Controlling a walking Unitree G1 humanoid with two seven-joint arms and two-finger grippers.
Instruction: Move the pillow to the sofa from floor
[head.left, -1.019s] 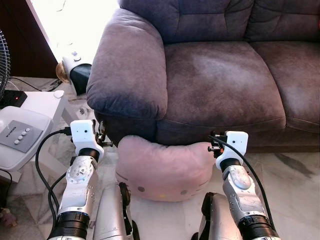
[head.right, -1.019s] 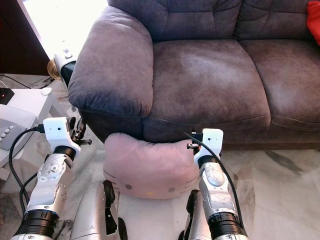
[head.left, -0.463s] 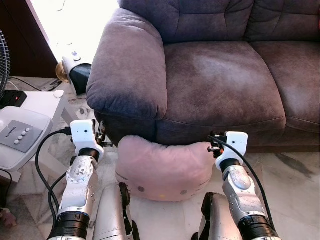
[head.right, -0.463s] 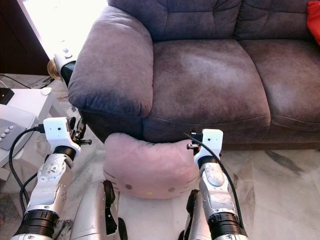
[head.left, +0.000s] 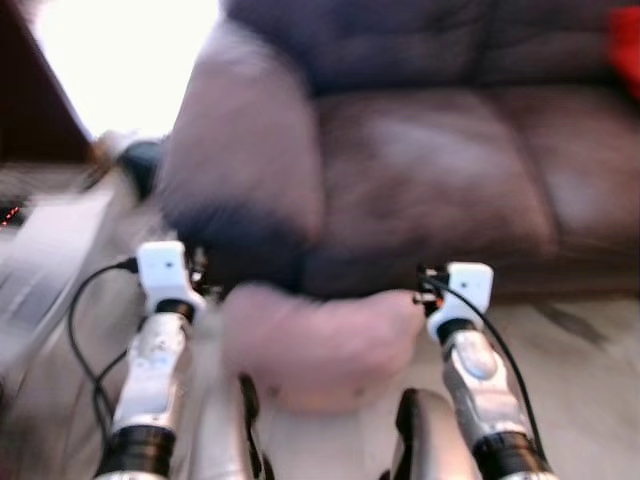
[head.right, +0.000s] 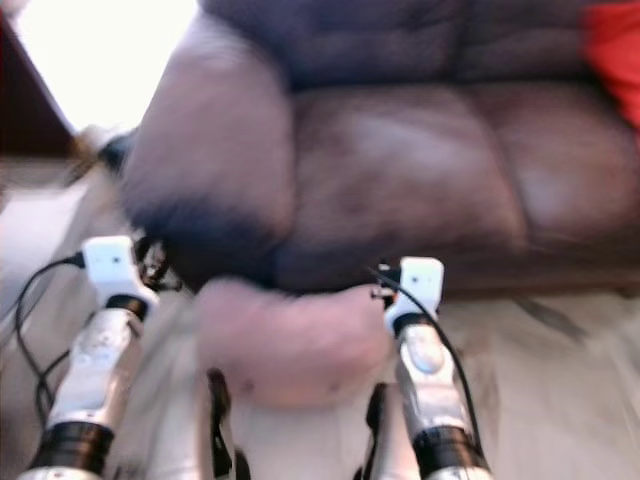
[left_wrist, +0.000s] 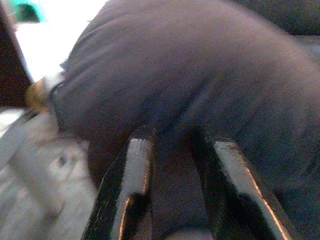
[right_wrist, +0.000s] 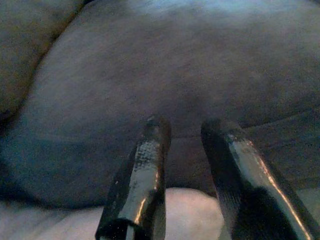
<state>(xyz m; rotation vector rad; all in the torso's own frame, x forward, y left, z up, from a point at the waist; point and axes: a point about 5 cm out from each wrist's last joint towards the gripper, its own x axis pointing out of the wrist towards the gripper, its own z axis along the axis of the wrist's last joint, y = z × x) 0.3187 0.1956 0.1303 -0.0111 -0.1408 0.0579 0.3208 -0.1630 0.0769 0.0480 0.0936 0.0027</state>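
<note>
You are looking at a living room in a home, though both eye views are blurred. A big dark plush sofa (head.left: 430, 170) with a fat padded arm (head.left: 250, 150) and wide seat cushions takes up most of what you see. Its soft, suede-like cover shows close up in both wrist views. A red cushion (head.right: 612, 55) sits at its far right end. In front of it you have a pale, marble-look floor (head.left: 590, 370) with dark veining. A pink pillow (head.left: 320, 340) lies on that floor against the sofa's base. Bright daylight (head.left: 130, 60) comes in at the upper left, beside the sofa arm.
</note>
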